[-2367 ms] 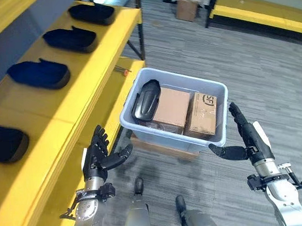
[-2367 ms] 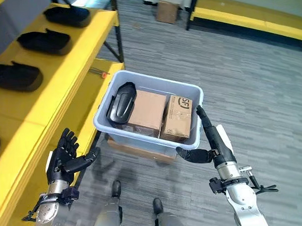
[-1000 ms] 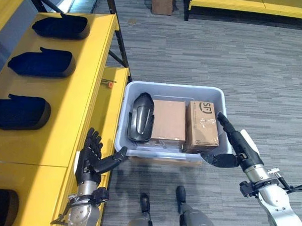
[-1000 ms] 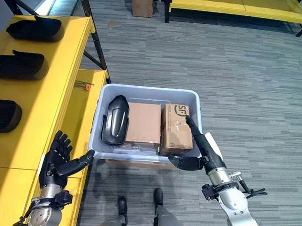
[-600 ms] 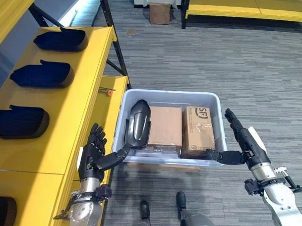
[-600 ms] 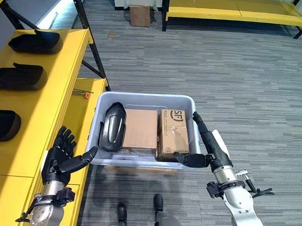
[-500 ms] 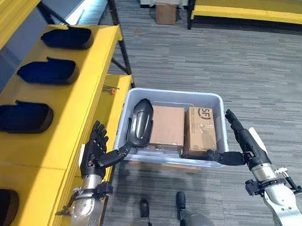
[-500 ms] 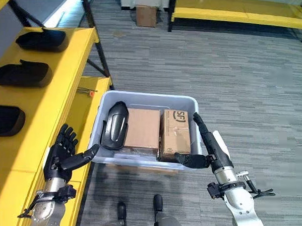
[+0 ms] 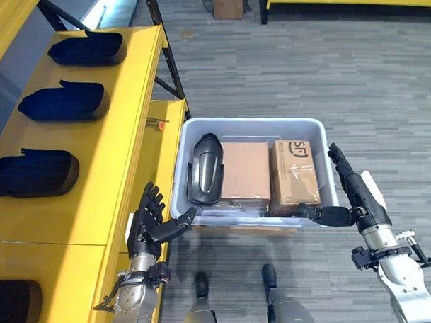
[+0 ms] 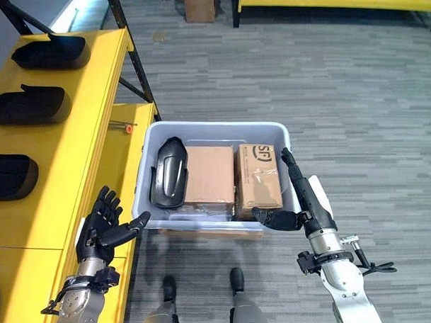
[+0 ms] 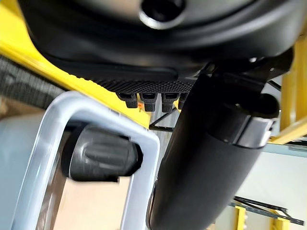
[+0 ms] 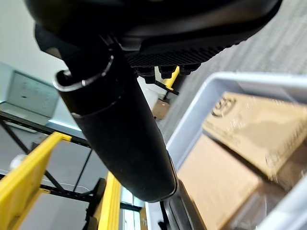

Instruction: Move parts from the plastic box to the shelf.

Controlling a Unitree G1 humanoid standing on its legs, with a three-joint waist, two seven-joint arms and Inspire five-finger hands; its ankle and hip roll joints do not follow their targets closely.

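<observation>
The plastic box point(image 9: 256, 215) stands on a cardboard box beside the yellow shelf point(image 9: 96, 180), holding one dark moulded part point(image 9: 204, 169) at its shelf-side end and two cardboard cartons point(image 9: 244, 169) filling the rest. Four like parts point(image 9: 63, 101) already lie along the shelf's upper board.

Change: over the last two seconds the whole scene has swung and steadied, which reads as the camera shifting as the robot settles square to the box's near wall. Relative to the box, the left hand point(image 9: 150, 222) has come in from beside the shelf edge, its thumb tip now at or just short of the box's near shelf-side corner. The right hand point(image 10: 301, 194) has stayed along the box's far-from-shelf end wall, thumb reaching across the near rim below the carton. By this judgement the approach is nearly done and no part has yet left the box.

Pose: both hands bracket the box, one at each near corner. The left hand is held upright with straight, spread fingers point(image 9: 152, 199), gripping nothing. The right hand lies extended along the end wall, fingers point(image 10: 290, 166) straight and pointing away from the robot, also holding nothing.

The dark part lies well clear of the right hand and nearer the left, so the left hand seems the likelier one to lift it.
</observation>
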